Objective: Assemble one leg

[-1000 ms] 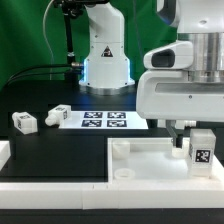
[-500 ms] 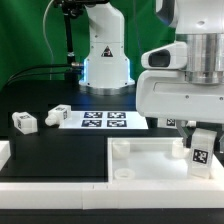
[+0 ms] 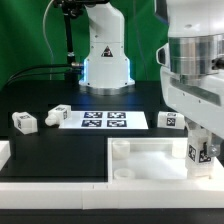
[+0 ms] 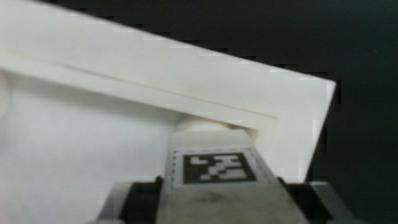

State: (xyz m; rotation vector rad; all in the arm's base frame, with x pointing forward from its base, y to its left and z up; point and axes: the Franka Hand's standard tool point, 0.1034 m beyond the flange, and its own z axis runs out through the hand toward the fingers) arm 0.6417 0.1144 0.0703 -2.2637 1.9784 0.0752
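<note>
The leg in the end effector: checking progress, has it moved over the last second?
Yes. The leg has turned in place, against the white panel.

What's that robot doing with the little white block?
The arm's gripper has its jaws shut on a leg, a small white block with a black-and-white tag. It holds it upright at a corner of the big white panel. Three more legs wait on the black table: two by the marker board, one behind the panel.
</note>
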